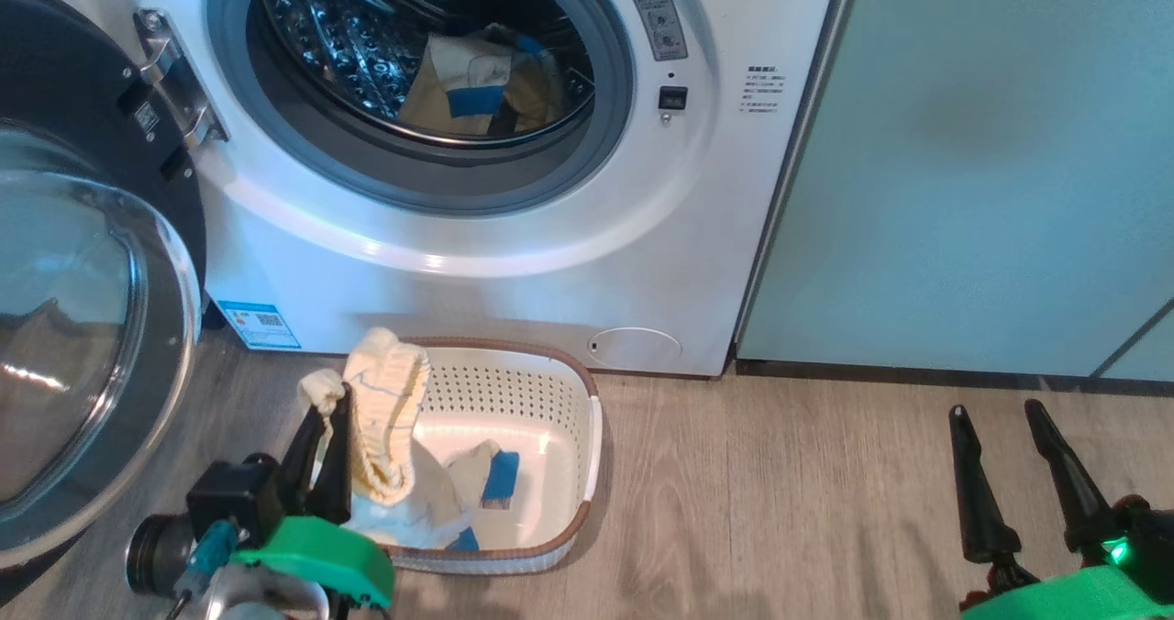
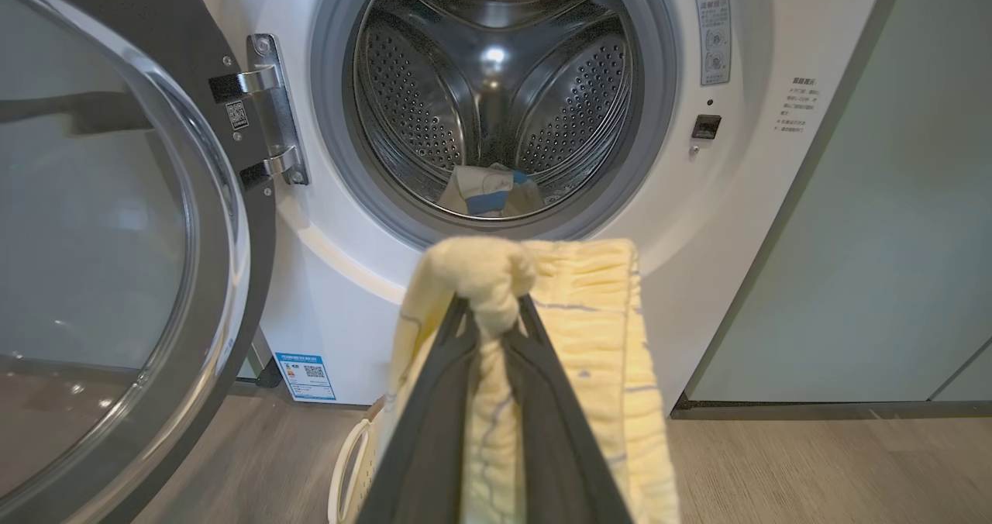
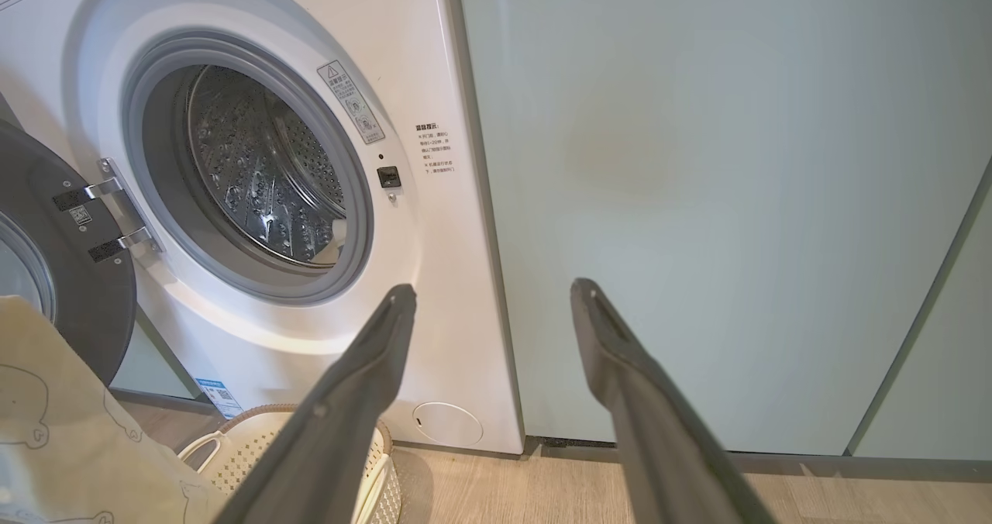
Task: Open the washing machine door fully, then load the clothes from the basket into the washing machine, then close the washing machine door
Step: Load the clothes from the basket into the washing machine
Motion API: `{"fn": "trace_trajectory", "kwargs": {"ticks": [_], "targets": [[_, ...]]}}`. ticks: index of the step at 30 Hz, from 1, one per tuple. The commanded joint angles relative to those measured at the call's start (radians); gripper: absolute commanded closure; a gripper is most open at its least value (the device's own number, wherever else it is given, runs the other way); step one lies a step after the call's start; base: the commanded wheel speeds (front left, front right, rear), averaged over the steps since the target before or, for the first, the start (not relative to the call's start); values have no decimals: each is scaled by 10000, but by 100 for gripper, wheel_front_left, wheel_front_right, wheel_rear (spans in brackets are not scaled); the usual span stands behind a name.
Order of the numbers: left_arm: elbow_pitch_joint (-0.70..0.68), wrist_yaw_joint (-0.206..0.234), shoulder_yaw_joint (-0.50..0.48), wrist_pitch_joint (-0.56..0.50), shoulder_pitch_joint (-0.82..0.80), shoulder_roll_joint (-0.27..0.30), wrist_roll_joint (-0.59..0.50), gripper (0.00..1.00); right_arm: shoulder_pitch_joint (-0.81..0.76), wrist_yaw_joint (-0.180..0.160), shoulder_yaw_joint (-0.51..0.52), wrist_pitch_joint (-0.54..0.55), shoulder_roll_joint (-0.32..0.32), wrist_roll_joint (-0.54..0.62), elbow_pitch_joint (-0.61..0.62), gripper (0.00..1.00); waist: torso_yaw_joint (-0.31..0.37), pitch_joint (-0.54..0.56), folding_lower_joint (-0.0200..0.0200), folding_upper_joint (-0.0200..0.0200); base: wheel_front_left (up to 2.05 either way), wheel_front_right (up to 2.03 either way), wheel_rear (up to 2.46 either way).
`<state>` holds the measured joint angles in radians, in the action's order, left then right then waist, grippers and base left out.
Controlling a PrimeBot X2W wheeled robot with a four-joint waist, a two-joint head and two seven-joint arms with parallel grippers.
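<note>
1. We have the left fingers (image 2: 434,431) clenched on a ribbed cream-yellow garment (image 2: 589,315). A bunched fold is pinched near their tips, so the rest hangs free below
2. The garment's lower end seems to reach down into the basket (image 1: 514,381), so we judge the lift to be only partly done
3. The basket sits on the floor (image 1: 780,492) just near of the washing machine (image 1: 514,235) and below the drum mouth (image 1: 422,157), which keeps the carry short. More clothes (image 1: 486,482), one with a blue patch, lie in its bottom
4. The washing machine door (image 1: 83,326) is swung wide to the left on its hinge and stands clear of the mouth, so we take the opening step as finished
5. A cream piece with a blue patch (image 1: 468,79) lies low in the drum, so loading is under way, with the held garment and the basket's contents left to go
6. The right fingers (image 1: 977,482) are released, spread and holding nothing. They are low on the right before the pale green cabinet (image 1: 991,161), well apart from the basket, and we think they are parked there to stay out of the way
7. Next we would raise the garment until its tail clears the grey rim, then carry it deep inside before letting go. A tail left over the lip could catch in the door
</note>
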<state>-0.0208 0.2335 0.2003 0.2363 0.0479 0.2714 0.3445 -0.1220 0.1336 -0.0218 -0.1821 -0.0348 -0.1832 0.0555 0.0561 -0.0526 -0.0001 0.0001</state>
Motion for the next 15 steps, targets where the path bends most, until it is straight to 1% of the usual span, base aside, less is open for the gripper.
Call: {"fn": "trace_trajectory", "kwargs": {"ticks": [1,15], "targets": [[-445,97,-396,-16,-292,264,64,100,99,-29,-229,22,-154,61,419,0,29,14,1,-1,0,0,0],[-499,168,-348,-33,-337,301,94,100,64,-29,-206,47,-154,39,432,0,51,-66,1,-1,0,0,0]]}}
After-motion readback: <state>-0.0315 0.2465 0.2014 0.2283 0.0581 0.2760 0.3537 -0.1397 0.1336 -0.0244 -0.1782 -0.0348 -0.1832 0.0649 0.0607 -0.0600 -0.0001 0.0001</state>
